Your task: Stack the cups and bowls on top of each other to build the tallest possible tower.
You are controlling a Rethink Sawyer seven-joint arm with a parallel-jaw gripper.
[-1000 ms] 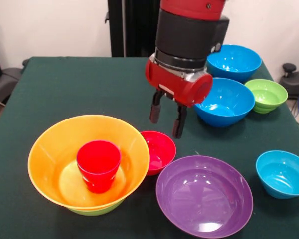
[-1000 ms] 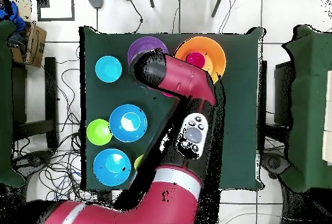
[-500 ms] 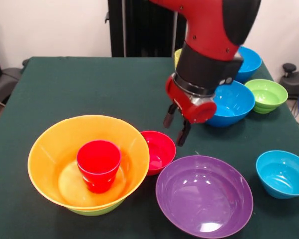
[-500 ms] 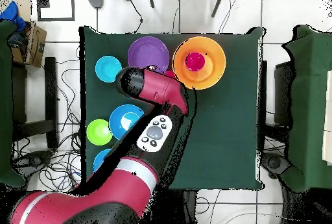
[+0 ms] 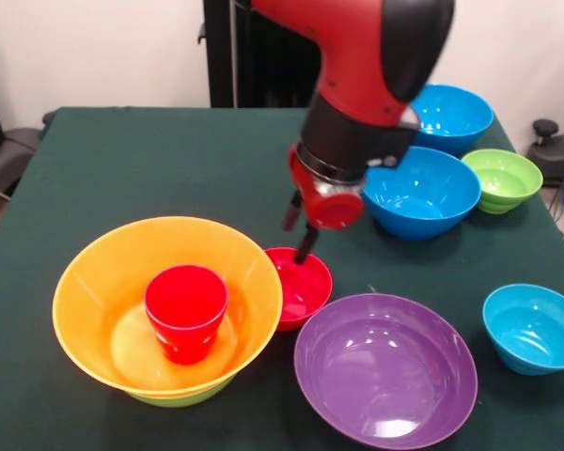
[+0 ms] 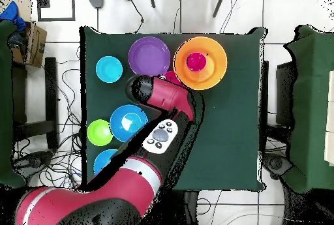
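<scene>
The tower stands at the front left: a large orange bowl (image 5: 94, 282) nested in a lime-green bowl (image 5: 183, 396), with the red cup (image 5: 186, 310) upright inside. My gripper (image 5: 299, 230) is open and empty, its fingertips just above the far rim of the small red bowl (image 5: 296, 282), which touches the orange bowl's right side. A large purple bowl (image 5: 385, 366) sits at the front right. In the overhead view the arm covers the gripper; the orange bowl (image 6: 218, 62), red cup (image 6: 196, 60) and purple bowl (image 6: 149, 55) show. The yellow cup is hidden.
Two medium blue bowls (image 5: 423, 193) (image 5: 446, 117) and the ribbed green bowl (image 5: 501, 178) stand at the back right, just right of my arm. The small blue bowl (image 5: 533, 327) sits near the right edge. A dark green cloth (image 5: 150, 169) covers the table.
My gripper has moved toward the back of the table and come down over the small red bowl's far rim. The bowls and the cup have not moved.
</scene>
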